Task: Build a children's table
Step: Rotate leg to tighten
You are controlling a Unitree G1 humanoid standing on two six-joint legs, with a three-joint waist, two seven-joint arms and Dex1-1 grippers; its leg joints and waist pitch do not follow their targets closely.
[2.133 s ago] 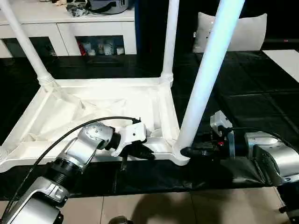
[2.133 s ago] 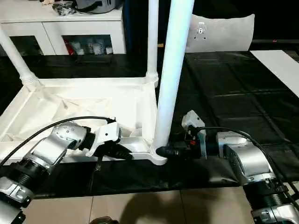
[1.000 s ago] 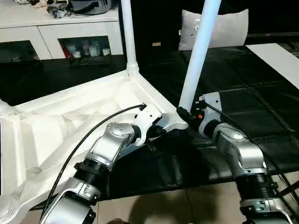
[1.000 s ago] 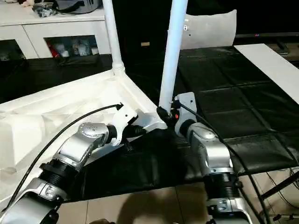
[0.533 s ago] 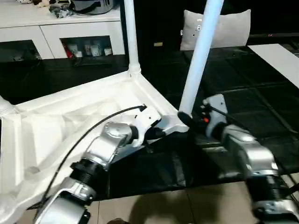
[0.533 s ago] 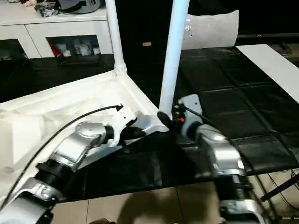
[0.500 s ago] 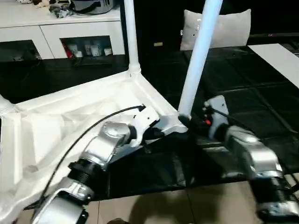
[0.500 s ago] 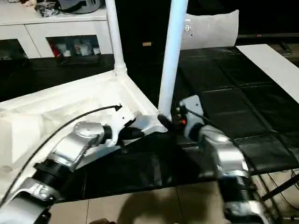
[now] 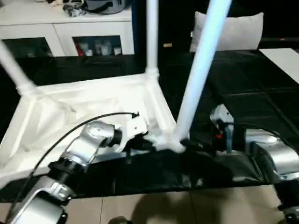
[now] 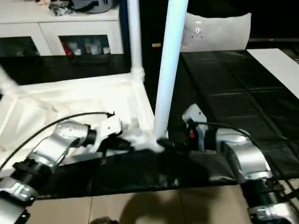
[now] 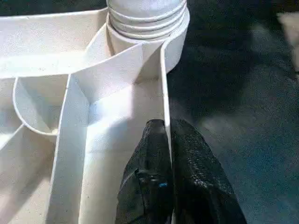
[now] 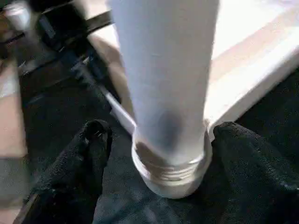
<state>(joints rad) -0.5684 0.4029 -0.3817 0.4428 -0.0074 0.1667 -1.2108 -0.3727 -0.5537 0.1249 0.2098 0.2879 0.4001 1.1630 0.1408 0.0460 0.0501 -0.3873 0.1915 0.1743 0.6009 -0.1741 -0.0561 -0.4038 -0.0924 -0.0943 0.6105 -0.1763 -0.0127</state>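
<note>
Tabletop [image 9: 88,105] inverted on black floor mat [image 9: 261,98]. Left gripper [image 11: 166,154] jaws clamped on tabletop rim wall. Right gripper [image 12: 154,149] jaws apart, straddling near leg [image 9: 198,70] base, seated in corner socket [image 12: 170,175]. Step judged: seating leg. Next: close jaws, twist tight.

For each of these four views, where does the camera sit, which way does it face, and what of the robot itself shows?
Left and right eye: on the head, looking forward and down at the upturned table top; both silver forearms show.
Left wrist: along the left claw, pinching the top's rim.
Right wrist: along the right claw, open around the near leg.
Shared: that leg in its corner socket.
</note>
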